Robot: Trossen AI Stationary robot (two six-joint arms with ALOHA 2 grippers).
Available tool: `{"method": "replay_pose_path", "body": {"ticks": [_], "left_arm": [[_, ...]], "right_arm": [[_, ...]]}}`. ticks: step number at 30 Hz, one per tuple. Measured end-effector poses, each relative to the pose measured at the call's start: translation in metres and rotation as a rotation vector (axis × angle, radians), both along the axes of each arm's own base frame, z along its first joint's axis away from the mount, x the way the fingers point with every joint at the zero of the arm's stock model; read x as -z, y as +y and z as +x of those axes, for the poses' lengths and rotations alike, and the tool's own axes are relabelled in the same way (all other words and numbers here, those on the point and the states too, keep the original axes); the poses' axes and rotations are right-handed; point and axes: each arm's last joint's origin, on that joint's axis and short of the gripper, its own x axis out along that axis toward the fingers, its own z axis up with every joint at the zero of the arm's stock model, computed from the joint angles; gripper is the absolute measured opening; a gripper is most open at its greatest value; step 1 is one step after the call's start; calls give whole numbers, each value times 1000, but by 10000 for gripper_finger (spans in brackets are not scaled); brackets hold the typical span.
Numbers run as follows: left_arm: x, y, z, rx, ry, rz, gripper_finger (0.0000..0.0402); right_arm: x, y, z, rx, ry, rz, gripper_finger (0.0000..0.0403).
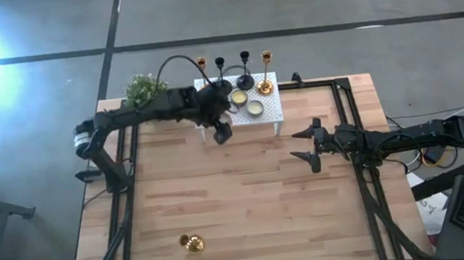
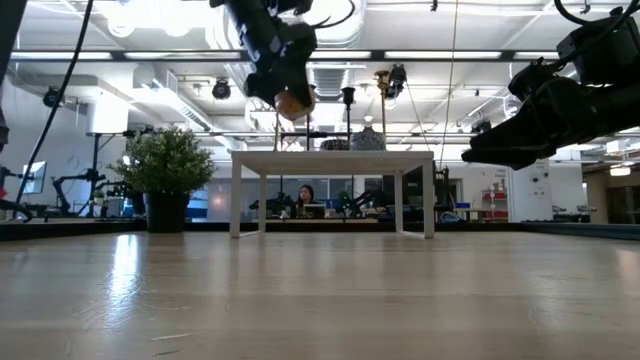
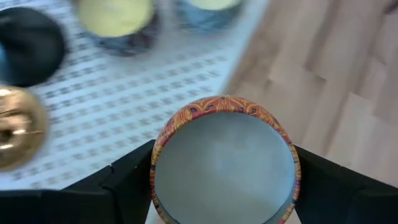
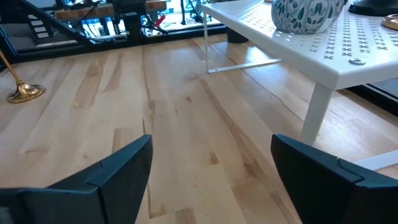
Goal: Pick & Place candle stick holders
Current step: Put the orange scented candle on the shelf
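Left gripper [image 3: 221,199] is raised at the front edge of the white rack [image 1: 271,109], clamped on a round patterned tin [image 3: 224,165], apparently a candle pot; right gripper [image 4: 208,180] hangs over bare table [image 1: 248,205], fingers apart, holding nothing; candle holders [image 1: 243,67] stand on the rack; one gold holder [image 1: 192,243] stands near the table's front edge.

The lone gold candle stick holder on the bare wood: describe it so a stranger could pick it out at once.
Start at the wooden table and look away from the white rack at its far edge, to the near left part of the boards. There one gold candle stick holder sits by itself. The other holders cluster on or behind the rack; this one has nothing near it.
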Motion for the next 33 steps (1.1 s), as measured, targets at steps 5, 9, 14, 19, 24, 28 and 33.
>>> {"method": "replay_pose_path", "body": {"ticks": [5, 9, 14, 19, 24, 28, 33], "left_arm": [[2, 18, -7, -43, 11, 5, 301], [3, 26, -8, -62, 9, 4, 301], [12, 32, 2, -42, 17, 4, 301], [26, 36, 14, -20, 58, 0, 301], [35, 41, 20, -7, 87, 9, 301], [36, 49, 23, -17, 89, 13, 301], [32, 60, 22, -36, 91, 27, 301]], "right_arm": [[0, 0, 0, 0, 0, 0, 331], [0, 0, 0, 0, 0, 0, 337], [0, 0, 0, 0, 0, 0, 343], [0, 0, 0, 0, 3, 1, 340], [0, 0, 0, 0, 3, 1, 332], [0, 0, 0, 0, 3, 1, 328], [0, 0, 0, 0, 3, 1, 324]]}}
